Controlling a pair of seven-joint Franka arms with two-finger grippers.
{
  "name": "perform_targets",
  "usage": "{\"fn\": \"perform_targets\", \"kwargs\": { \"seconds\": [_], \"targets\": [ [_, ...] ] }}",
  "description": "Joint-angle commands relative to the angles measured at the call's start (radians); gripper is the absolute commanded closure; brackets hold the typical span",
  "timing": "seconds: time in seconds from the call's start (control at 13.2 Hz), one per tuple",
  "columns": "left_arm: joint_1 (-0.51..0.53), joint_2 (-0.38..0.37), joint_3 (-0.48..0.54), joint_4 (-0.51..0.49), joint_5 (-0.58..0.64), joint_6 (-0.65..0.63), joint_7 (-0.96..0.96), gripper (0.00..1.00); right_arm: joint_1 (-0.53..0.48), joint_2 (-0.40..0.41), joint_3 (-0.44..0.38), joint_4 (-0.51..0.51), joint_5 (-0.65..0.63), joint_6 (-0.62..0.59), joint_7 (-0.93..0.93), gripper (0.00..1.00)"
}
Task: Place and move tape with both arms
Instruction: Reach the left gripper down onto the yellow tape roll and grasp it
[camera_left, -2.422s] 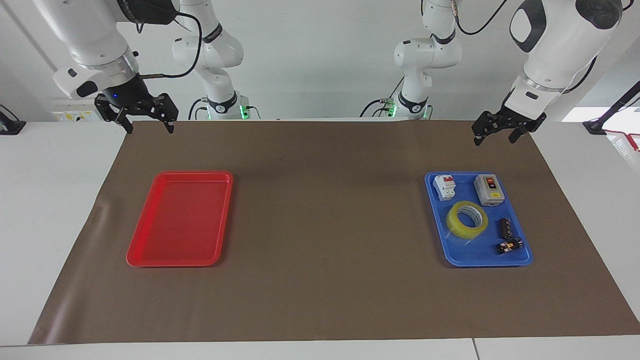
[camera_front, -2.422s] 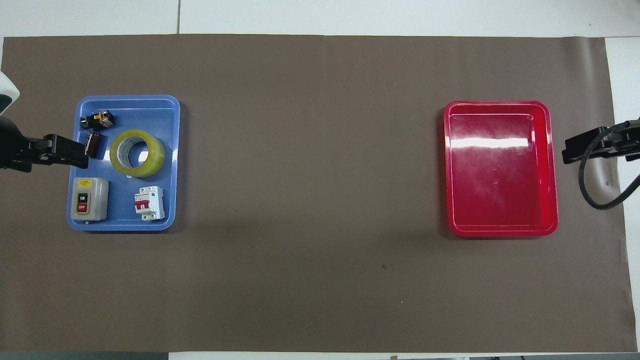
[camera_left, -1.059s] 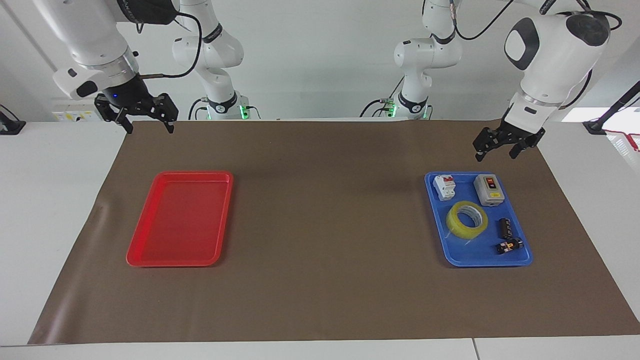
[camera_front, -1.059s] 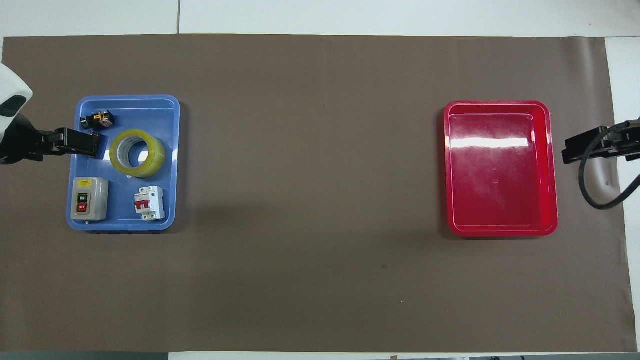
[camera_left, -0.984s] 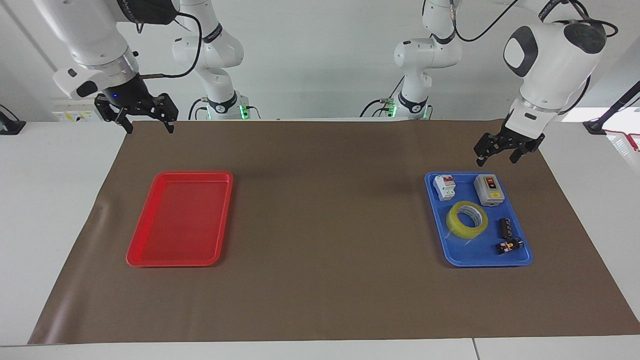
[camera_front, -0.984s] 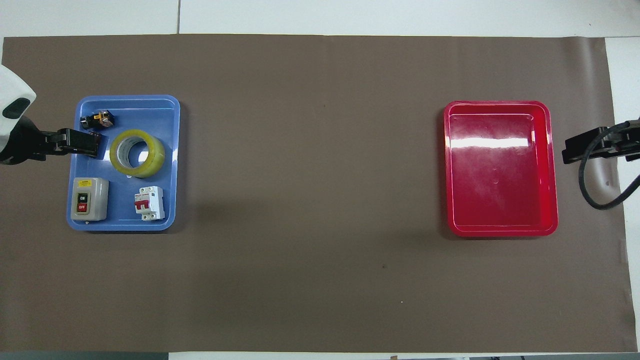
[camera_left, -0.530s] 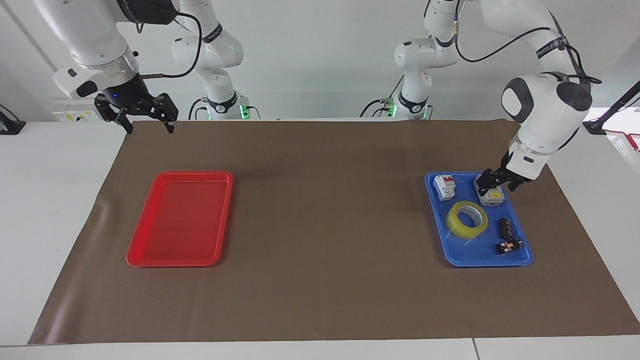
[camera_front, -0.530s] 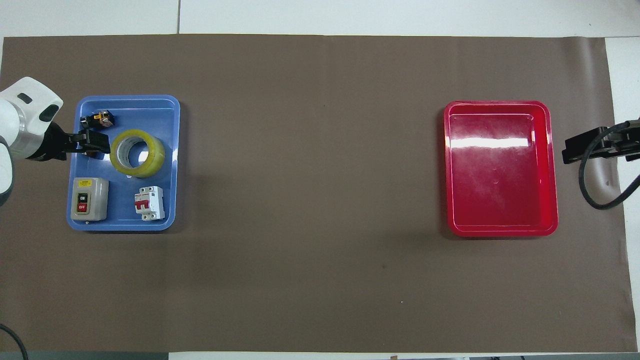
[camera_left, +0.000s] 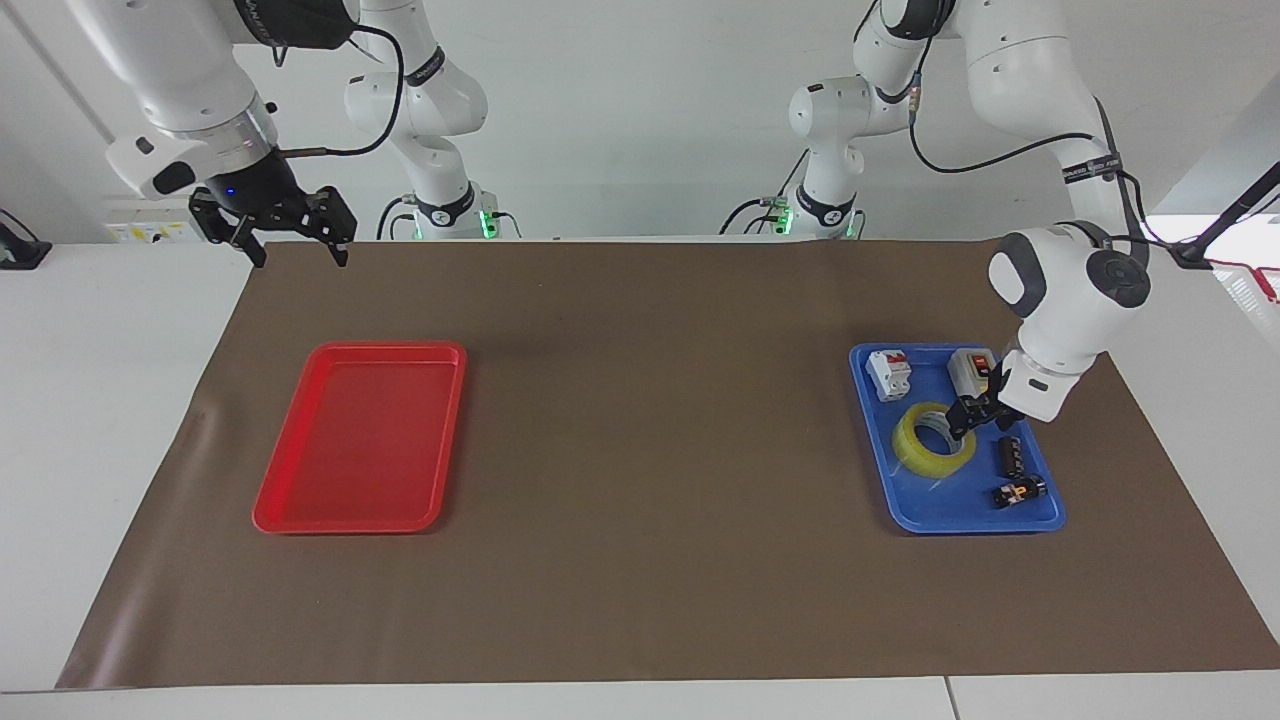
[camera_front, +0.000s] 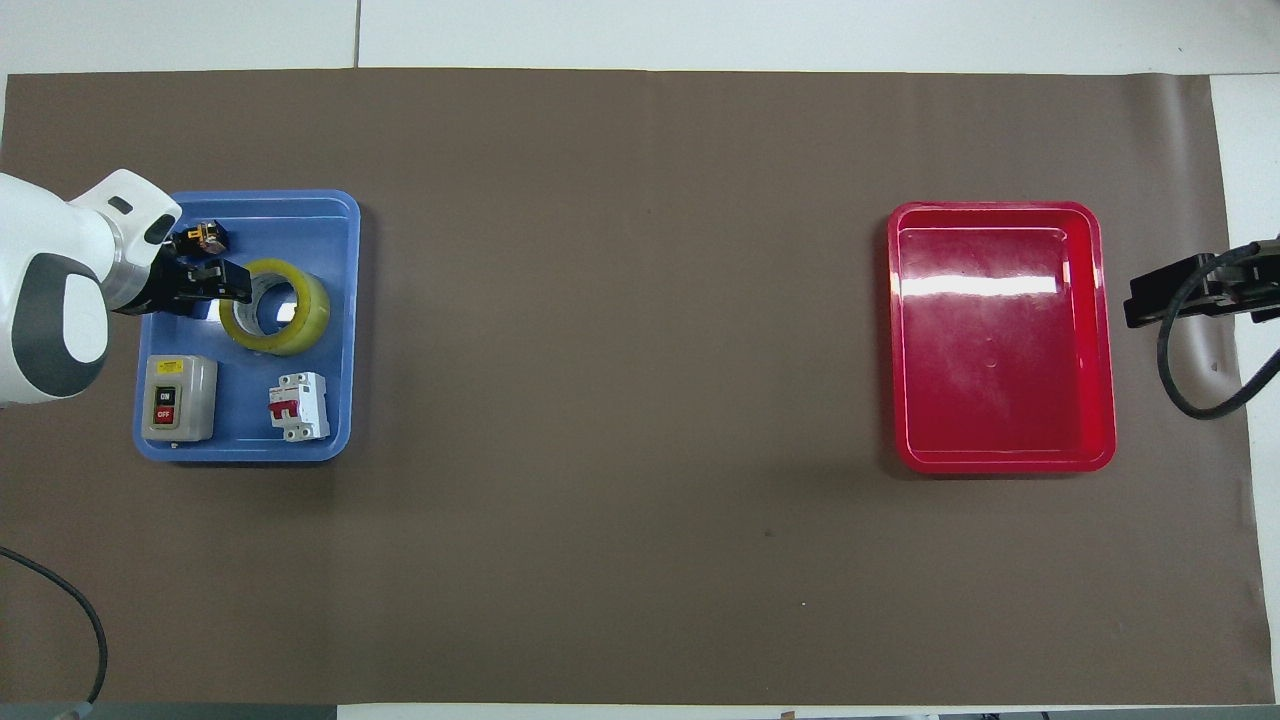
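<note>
We see the tape (camera_left: 932, 440) lying flat in the blue tray (camera_left: 920, 510) at the left arm's end of the table, farther from the robots than the grey switch box (camera_left: 968, 372) and the white circuit breaker (camera_left: 889, 373). The left gripper (camera_left: 966, 420) is low at the roll's rim; its fingers are still apart, not yet gripping. The right gripper (camera_left: 297, 252) waits with fingers apart, up by the table's edge near the red tray (camera_left: 300, 510).

A brown mat (camera_left: 640, 560) covers the table. At one end sits a blue tray (camera_left: 925, 515) — grey switch box (camera_front: 177, 398), white circuit breaker (camera_front: 299, 406), small dark parts inside — at the other a red tray (camera_left: 360, 440).
</note>
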Motion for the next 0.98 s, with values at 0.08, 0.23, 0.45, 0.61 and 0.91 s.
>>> {"fn": "perform_targets", "kwargs": {
  "seconds": [0.08, 0.23, 0.45, 0.61, 0.91],
  "targets": [
    [-0.003, 0.004, -0.001, -0.038, 0.021, 0.045, -0.016, 0.19, -0.011, 0.006, 0.003, 0.008, 0.013, 0.006, -0.017, 0.0],
    [-0.01, 0.001, -0.001, -0.086, 0.021, 0.093, -0.033, 0.27, -0.011, 0.006, 0.003, 0.008, 0.013, 0.006, -0.017, 0.0],
    [-0.016, 0.002, -0.001, -0.086, 0.021, 0.089, -0.059, 0.83, -0.011, 0.004, 0.003, 0.008, 0.013, 0.006, -0.017, 0.0],
    [-0.019, 0.006, -0.001, -0.063, 0.021, 0.054, -0.06, 1.0, -0.011, 0.006, 0.003, 0.008, 0.013, 0.006, -0.017, 0.0],
    [-0.056, 0.038, -0.002, 0.182, 0.018, -0.241, -0.105, 1.0, -0.011, 0.004, 0.003, 0.008, 0.013, 0.006, -0.017, 0.0]
  ]
}}
